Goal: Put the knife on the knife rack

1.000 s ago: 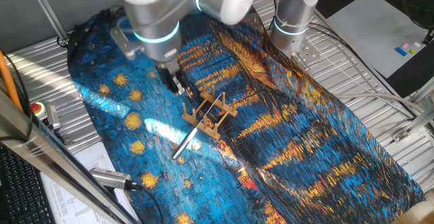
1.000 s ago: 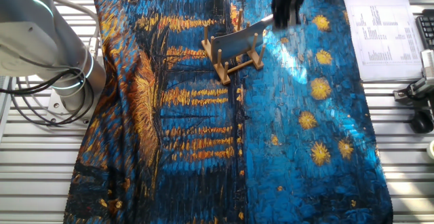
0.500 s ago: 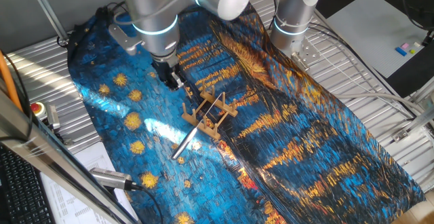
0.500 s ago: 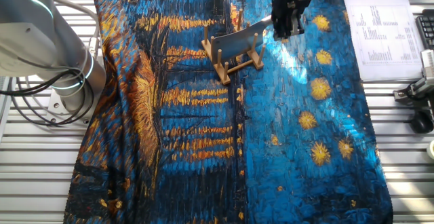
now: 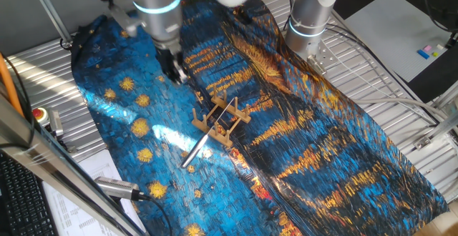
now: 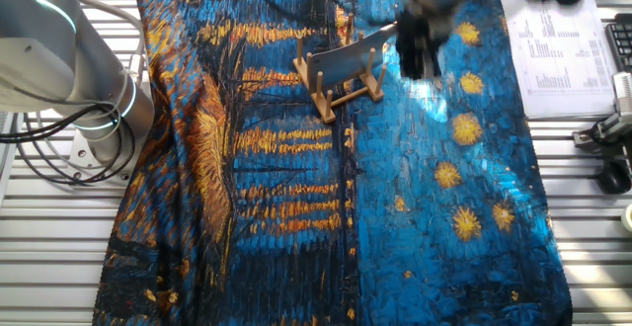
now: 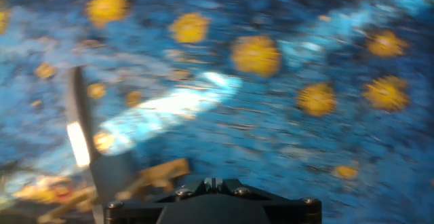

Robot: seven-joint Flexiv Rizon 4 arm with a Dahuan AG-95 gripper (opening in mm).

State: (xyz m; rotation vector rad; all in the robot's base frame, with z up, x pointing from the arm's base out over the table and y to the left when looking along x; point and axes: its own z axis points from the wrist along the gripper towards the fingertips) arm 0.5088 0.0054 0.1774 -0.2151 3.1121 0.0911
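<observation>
Knife (image 5: 212,132) rests across knife rack (image 5: 222,119), jaws (image 5: 177,74) apart from it

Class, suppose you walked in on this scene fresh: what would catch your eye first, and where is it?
First the painted cloth of blue swirls and yellow stars covering the table. Near its middle stands the knife rack, with the knife lying through its slots, handle sticking out. Just beyond it hangs the gripper, apart from the knife.

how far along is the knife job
Looks essentially done: the knife sits in the rack, blade between the pegs, handle sticking out over the cloth. The gripper is off the knife, beside the rack, holding nothing visible. Left, apparently: only pulling the arm clear.
</observation>
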